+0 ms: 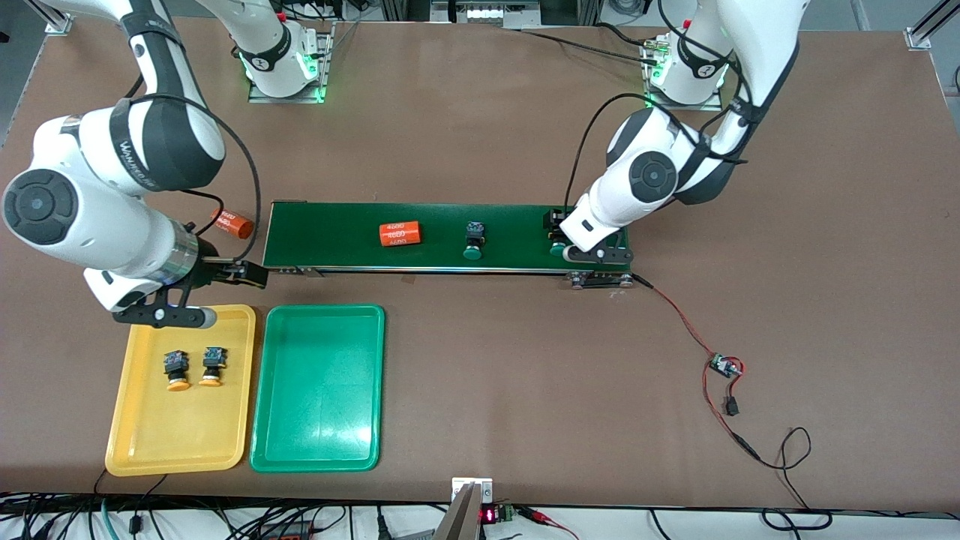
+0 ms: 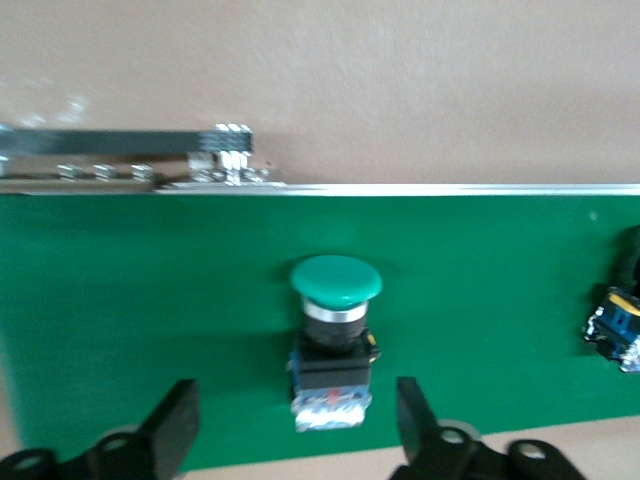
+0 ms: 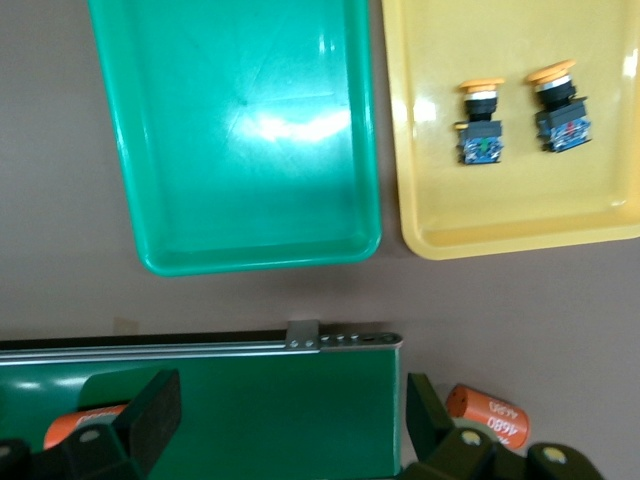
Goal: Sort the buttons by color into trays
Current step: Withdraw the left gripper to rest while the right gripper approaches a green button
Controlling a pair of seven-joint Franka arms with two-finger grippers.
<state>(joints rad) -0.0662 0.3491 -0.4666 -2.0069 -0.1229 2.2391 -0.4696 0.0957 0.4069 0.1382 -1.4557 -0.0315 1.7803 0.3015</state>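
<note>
Two green-capped buttons lie on the dark green belt (image 1: pixel 330 232). One button (image 1: pixel 473 240) is at mid-belt. The other (image 2: pixel 335 340) lies at the left arm's end, between the fingers of my open left gripper (image 2: pixel 298 425) without touching them. In the front view that gripper (image 1: pixel 561 238) covers part of this button (image 1: pixel 557 249). Two yellow-capped buttons (image 1: pixel 176 369) (image 1: pixel 212 366) lie in the yellow tray (image 1: pixel 172 427). The green tray (image 1: pixel 319 390) beside it holds nothing. My right gripper (image 3: pixel 288 420) hangs open over the belt's other end (image 1: pixel 251 274), holding nothing.
An orange cylinder (image 1: pixel 400 234) lies on the belt between the mid-belt button and the right arm's end. Another orange cylinder (image 1: pixel 231 223) lies on the table just off that end. A red-and-black cable with a small board (image 1: pixel 726 366) runs from the belt's motor end.
</note>
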